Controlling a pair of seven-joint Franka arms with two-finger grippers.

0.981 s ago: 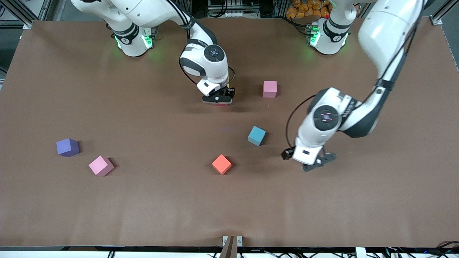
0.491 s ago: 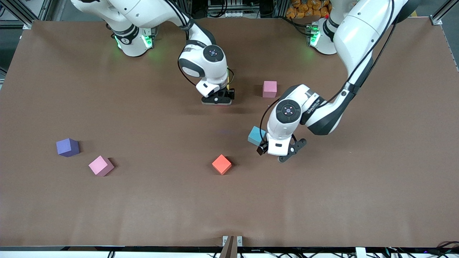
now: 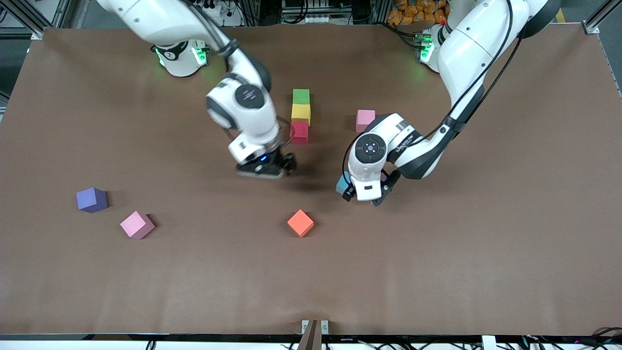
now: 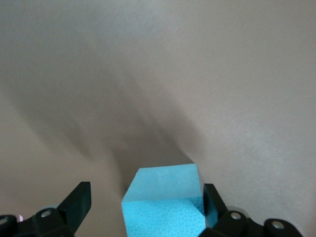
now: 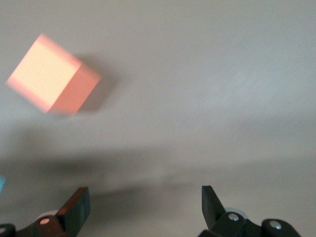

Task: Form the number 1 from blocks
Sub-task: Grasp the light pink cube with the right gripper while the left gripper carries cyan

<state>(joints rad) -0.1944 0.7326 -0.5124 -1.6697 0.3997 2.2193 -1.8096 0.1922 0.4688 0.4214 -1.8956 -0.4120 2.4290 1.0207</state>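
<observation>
**Three blocks lined up, five left loose**

We saw the green block (image 3: 301, 96), yellow block (image 3: 301, 113) and red block (image 3: 299, 132) touching in a column at upper centre of the front view. The right gripper (image 3: 263, 170) hung empty with jaws spread just below them; the left gripper (image 3: 363, 194), also spread, straddled the light blue block (image 4: 165, 202) (not yet clamped, we judged). A pink block (image 3: 365, 120), orange block (image 3: 300, 223), second pink block (image 3: 137, 224) and purple block (image 3: 92, 200) lay scattered.
</observation>
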